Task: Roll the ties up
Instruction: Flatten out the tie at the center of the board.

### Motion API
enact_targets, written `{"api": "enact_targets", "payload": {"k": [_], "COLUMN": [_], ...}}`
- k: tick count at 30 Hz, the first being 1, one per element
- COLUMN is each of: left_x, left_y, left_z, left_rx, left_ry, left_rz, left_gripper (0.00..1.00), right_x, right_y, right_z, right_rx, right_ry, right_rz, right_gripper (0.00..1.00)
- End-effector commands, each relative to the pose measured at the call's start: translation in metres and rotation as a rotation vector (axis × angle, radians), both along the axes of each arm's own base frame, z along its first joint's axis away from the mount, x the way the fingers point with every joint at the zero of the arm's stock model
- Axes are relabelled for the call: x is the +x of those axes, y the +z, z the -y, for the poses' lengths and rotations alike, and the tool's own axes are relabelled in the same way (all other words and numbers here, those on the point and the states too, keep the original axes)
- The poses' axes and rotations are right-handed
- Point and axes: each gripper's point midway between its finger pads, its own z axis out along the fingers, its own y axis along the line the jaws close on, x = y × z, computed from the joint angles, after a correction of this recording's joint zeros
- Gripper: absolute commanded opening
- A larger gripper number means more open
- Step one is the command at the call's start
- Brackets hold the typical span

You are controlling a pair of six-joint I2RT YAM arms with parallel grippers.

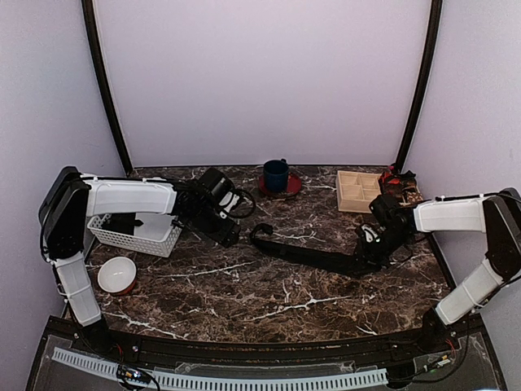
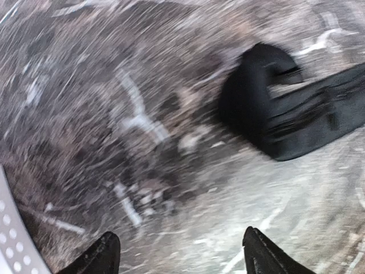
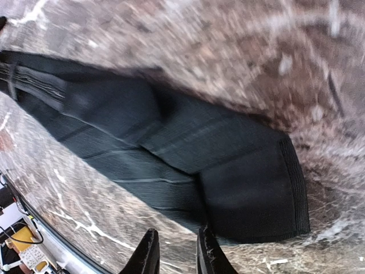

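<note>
One tie just beyond right gripper

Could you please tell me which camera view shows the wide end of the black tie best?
The right wrist view: the tie's wide end lies close up, its ribbed weave and hem clear. The top view shows the whole tie but small; the left wrist view catches only its curled narrow end, blurred.

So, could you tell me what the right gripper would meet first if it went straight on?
Probably the black tie: its wide end lies just ahead of the right gripper. Depth is unclear, so the marble table at the tie's near edge might come first.
</note>
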Motion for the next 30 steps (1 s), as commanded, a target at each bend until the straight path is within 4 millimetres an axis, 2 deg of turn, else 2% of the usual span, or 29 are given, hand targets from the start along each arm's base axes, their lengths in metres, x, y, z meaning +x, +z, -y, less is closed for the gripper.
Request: {"api": "enact_targets", "payload": {"k": [1, 7, 10, 12, 14, 17, 21, 26, 28, 30], "left_x": [0.005, 0.033, 0.051, 0.059, 0.064, 0.065, 0.059, 0.039, 0.028, 0.018], "left_y": [0.053, 0.048, 0.04, 0.022, 0.008, -0.017, -0.026, -0.022, -0.016, 0.0], "left_z": [0.049, 0.099, 0.121, 0.132, 0.138, 0.13, 0.106, 0.065, 0.051, 0.039], "left_rx": [-0.215, -0.231, -0.247, -0.25, -0.242, -0.172, -0.064, 0.05, 0.037, 0.007], "left_ry": [-0.118, -0.154, -0.132, -0.114, -0.113, -0.098, -0.082, -0.072, -0.045, -0.016], "left_rz": [0.069, 0.069, 0.039, 0.008, -0.012, -0.038, -0.061, -0.071, -0.081, -0.067], "left_gripper": [0.79, 0.81, 0.81, 0.83, 0.83, 0.82, 0.79, 0.73, 0.71, 0.71], "right_x": [0.027, 0.052, 0.062, 0.066, 0.069, 0.06, 0.046, 0.019, 0.005, -0.01], "right_y": [0.031, 0.057, 0.055, 0.052, 0.038, 0.016, -0.002, -0.022, -0.029, -0.036], "right_z": [-0.009, -0.037, -0.053, -0.063, -0.075, -0.091, -0.093, -0.076, -0.066, -0.05], "right_rx": [0.046, 0.14, 0.152, 0.149, 0.146, 0.123, 0.12, 0.075, 0.062, 0.051], "right_ry": [-0.006, -0.014, -0.005, 0.005, 0.014, 0.062, 0.065, 0.092, 0.101, 0.095], "right_rz": [0.107, 0.179, 0.178, 0.174, 0.139, 0.063, 0.019, -0.042, -0.067, -0.094], "right_gripper": [0.23, 0.23, 0.25, 0.26, 0.27, 0.27, 0.24, 0.19, 0.18, 0.18]}}
